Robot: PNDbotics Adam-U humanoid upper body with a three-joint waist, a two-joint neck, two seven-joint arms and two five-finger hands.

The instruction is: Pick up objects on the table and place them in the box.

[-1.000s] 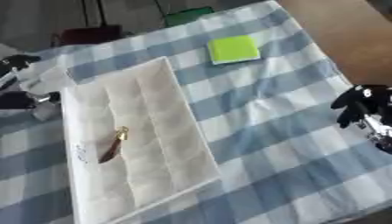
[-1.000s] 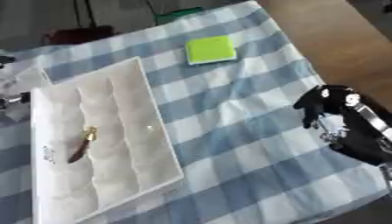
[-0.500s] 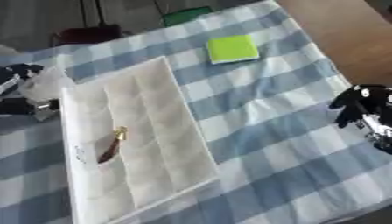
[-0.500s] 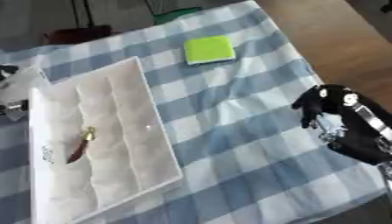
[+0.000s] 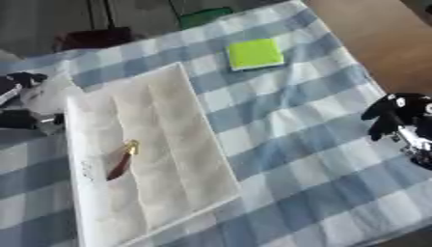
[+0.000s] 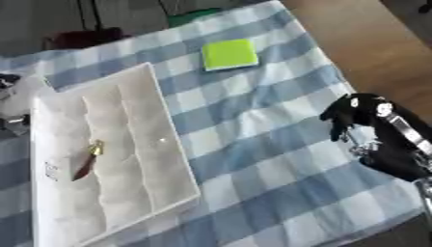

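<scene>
While the left hand (image 5: 30,99) curls round something pale just beside the box (image 5: 182,144), seemingly to drop it in, the right hand (image 6: 363,120) hangs curled and empty; the green pad (image 5: 256,53) waits beyond the box.

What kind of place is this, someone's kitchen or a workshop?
Probably a test room set up like a home: a table with a blue checked cloth, a white divided box, a green pad, and cables on the floor beyond.
</scene>
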